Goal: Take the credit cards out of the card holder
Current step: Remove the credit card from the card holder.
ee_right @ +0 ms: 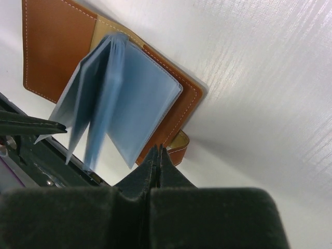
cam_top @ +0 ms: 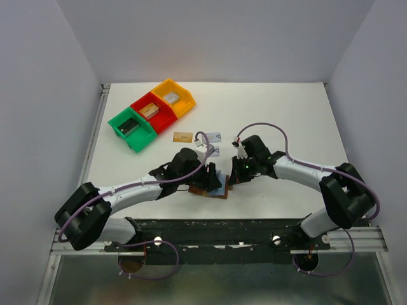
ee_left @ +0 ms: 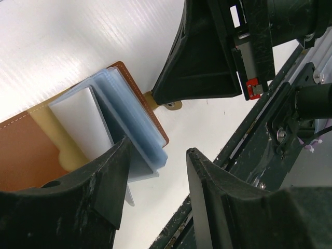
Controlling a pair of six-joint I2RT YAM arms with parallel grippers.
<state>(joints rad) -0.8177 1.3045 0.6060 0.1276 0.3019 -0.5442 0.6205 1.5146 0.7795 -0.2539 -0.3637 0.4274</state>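
Note:
The brown card holder [cam_top: 205,189] lies open on the table between my grippers, its light-blue sleeves [ee_left: 134,122] fanned upward. My left gripper [cam_top: 213,173] is open over it in the left wrist view [ee_left: 158,146], one finger [ee_left: 104,181] against the sleeves. My right gripper [cam_top: 233,179] is shut, its tips [ee_right: 158,151] pressing at the holder's brown edge [ee_right: 179,116] by the snap tab [ee_right: 179,145]. A gold-tan card [cam_top: 182,136] and a light-blue card [cam_top: 213,135] lie on the table behind; another light card [cam_top: 213,150] is partly hidden by the left arm. A black card shows in the green bin.
Green [cam_top: 131,129], red [cam_top: 152,113] and yellow [cam_top: 173,97] bins stand in a row at the back left, each holding a card. The table's near edge and black rail [cam_top: 216,232] lie just in front of the holder.

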